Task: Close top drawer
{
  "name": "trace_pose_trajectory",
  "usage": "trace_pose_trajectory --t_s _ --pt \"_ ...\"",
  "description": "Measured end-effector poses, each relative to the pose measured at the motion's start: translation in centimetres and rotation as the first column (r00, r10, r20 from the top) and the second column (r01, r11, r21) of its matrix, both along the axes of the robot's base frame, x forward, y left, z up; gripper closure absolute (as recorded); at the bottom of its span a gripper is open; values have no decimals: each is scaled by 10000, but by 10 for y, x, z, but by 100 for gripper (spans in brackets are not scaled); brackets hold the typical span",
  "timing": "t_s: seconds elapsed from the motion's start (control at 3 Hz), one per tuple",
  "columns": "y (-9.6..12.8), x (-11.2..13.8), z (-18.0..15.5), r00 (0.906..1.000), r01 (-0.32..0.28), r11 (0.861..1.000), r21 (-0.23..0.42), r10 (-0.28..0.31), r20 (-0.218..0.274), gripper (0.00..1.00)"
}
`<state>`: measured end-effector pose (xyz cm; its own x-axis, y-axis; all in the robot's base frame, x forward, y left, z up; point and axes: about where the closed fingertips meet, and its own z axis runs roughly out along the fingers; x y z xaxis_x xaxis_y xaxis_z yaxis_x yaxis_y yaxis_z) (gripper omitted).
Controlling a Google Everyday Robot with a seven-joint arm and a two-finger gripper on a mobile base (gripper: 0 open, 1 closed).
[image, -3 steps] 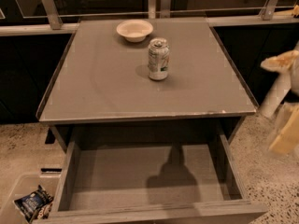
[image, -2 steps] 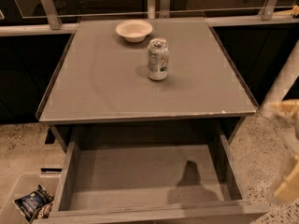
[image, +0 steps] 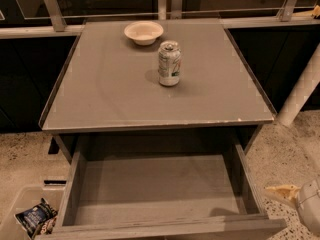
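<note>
The top drawer is a wide grey wooden box, pulled fully out below the grey tabletop. Its inside is grey and holds nothing. Its front panel runs along the bottom edge of the view, and its knob is out of view. My gripper is low at the right edge, just outside the drawer's front right corner, with a pale fingertip pointing left toward the drawer's right wall.
A green and white soda can stands upright mid-table. A white bowl sits behind it near the back edge. A clear bin with a snack bag stands on the floor at lower left. A white post leans at right.
The arm has dropped from beside the table's right edge down to the drawer's front right corner. Its shadow inside the drawer has slid right and shrunk. The drawer has not moved.
</note>
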<state>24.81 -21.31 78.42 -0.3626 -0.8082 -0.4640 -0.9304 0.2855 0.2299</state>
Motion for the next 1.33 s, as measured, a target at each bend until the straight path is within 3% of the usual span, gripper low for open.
trace_pose_trajectory --t_s 0.33,0.67,1.0,1.33 --pt "0 0 0 10000 -4 10000 1 4 -4 0" --pt "7 -29 -26 9991 131 9997 220 -122 -413 0" --pt "13 -84 -88 9896 640 9892 1316 -458 -1366 0" --pt "15 -108 -136 9810 648 9621 2648 -127 -1938 0"
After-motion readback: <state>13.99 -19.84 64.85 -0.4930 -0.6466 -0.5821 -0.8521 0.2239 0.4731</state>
